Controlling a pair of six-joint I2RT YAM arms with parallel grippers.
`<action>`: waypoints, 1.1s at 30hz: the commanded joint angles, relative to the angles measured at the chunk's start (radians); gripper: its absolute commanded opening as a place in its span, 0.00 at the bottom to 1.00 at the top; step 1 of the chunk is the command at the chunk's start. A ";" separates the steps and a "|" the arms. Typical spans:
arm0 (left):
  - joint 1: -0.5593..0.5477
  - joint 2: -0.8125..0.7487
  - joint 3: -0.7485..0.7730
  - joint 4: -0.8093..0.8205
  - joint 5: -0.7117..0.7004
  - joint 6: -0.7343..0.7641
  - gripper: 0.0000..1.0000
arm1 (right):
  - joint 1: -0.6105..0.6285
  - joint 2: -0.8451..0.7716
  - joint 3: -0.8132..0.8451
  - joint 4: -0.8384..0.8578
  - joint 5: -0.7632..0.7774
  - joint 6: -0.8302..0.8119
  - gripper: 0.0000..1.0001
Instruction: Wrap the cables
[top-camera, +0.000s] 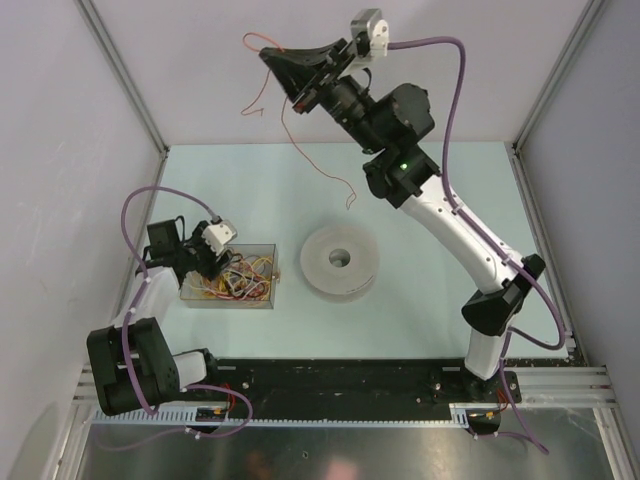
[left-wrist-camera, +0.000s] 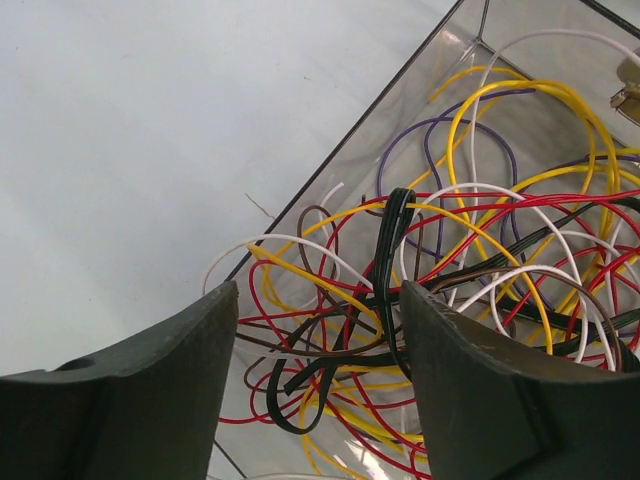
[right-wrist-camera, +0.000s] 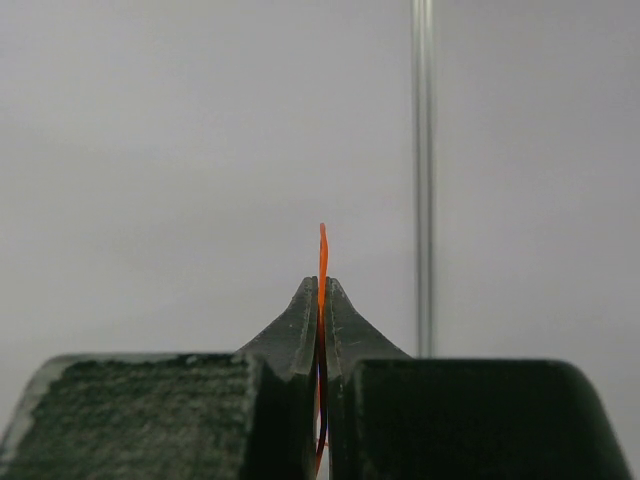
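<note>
My right gripper (top-camera: 272, 55) is raised high at the back and is shut on a thin orange cable (top-camera: 300, 150). The cable hangs down in a loose curve with its end free in the air. In the right wrist view the orange cable (right-wrist-camera: 322, 250) sticks up between the closed fingertips (right-wrist-camera: 300, 325). My left gripper (top-camera: 218, 262) is open over a clear box (top-camera: 272, 250) of tangled cables (top-camera: 240, 278). In the left wrist view the yellow, red, white, brown and black cables (left-wrist-camera: 450, 270) lie between and beyond the fingers (left-wrist-camera: 150, 385), which touch none that I can see.
The clear box stands at the left of the pale table, its edge (left-wrist-camera: 340, 150) showing in the left wrist view. The round white spool lies flat in the middle. Grey enclosure walls and frame posts (top-camera: 125, 75) surround the table.
</note>
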 joint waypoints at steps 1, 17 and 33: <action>-0.004 -0.017 0.030 -0.004 -0.022 -0.010 0.74 | -0.048 -0.078 0.028 0.038 0.028 -0.034 0.00; -0.006 -0.309 0.236 -0.103 0.128 -0.264 0.99 | -0.194 -0.364 -0.444 0.037 -0.094 0.052 0.00; -0.402 -0.271 0.444 0.008 0.309 -0.494 0.97 | -0.205 -0.491 -0.589 0.030 -0.183 0.295 0.00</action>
